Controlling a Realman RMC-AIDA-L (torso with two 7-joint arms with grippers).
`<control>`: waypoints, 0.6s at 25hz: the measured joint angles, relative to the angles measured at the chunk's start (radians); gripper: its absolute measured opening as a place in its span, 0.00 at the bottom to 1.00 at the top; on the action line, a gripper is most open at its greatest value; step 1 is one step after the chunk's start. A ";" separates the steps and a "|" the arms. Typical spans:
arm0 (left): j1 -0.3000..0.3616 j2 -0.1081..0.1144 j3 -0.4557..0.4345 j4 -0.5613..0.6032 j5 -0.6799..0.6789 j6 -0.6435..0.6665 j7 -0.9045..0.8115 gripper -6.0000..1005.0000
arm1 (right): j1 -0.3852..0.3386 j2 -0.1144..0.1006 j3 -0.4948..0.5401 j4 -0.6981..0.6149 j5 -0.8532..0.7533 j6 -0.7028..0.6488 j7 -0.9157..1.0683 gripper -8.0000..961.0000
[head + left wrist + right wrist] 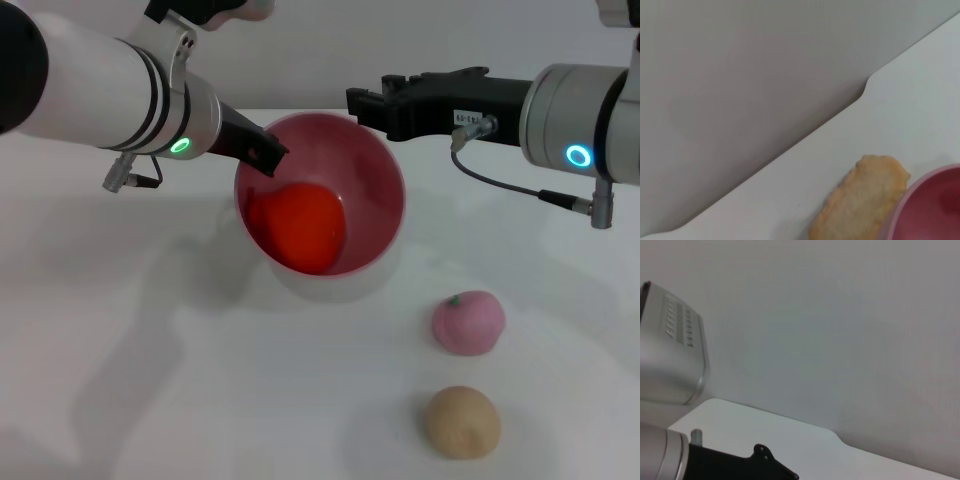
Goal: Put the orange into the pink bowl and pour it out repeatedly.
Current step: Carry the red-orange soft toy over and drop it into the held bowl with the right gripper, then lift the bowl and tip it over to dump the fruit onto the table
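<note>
In the head view, the pink bowl (372, 160) sits tipped in the upper middle of the frame, lifted off the white table (150, 350), with the orange (298, 225) resting inside against its lower wall. The left gripper (262, 150), coming from the upper left, pinches the bowl's left rim. The right gripper (385, 105) reaches in from the upper right, its fingers slightly apart just over the far rim. At lower right lie a pink peach (468, 321) and a beige lump (461, 421)
</note>
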 joint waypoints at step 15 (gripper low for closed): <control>-0.002 -0.003 0.165 -0.014 0.014 0.183 0.110 0.05 | -0.145 0.007 0.225 0.044 -0.495 -0.318 0.185 0.54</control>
